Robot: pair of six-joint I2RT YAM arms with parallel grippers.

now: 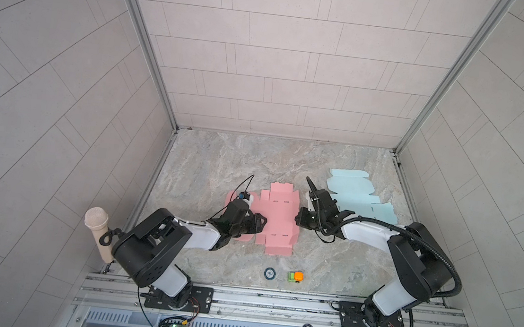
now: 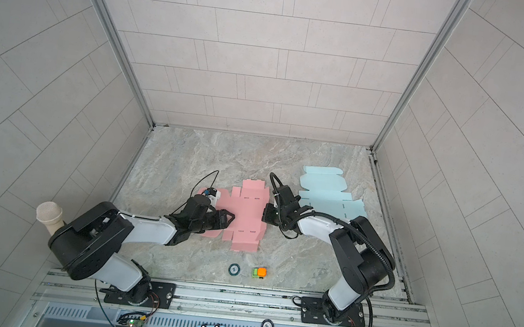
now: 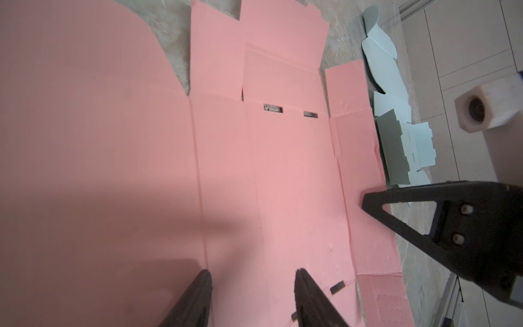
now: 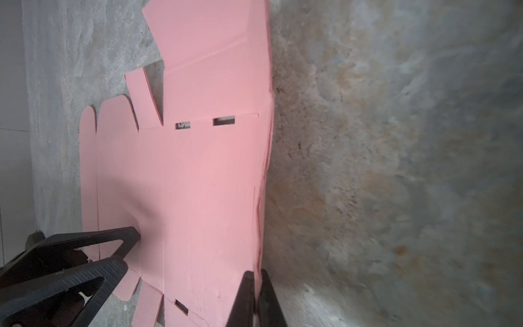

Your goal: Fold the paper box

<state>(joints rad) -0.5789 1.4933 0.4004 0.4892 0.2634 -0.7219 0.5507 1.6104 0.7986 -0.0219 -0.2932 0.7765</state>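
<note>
Pink paper box (image 1: pixel 277 220) flat on the counter (image 1: pixel 254 163), centre; right gripper (image 4: pixel 257 276) clamped on its right flap, left gripper (image 3: pixel 253 273), jaws apart, apparently pinning the sheet. Lift slowly along the crease.

Marbled worktop (image 1: pixel 220 159): flat blue blank (image 1: pixel 354 195) far right, black disc (image 1: pixel 270 273) and green-orange block (image 1: pixel 295 276) just beside each other near front edge, beige microphone (image 1: pixel 96 224) off left side.
</note>
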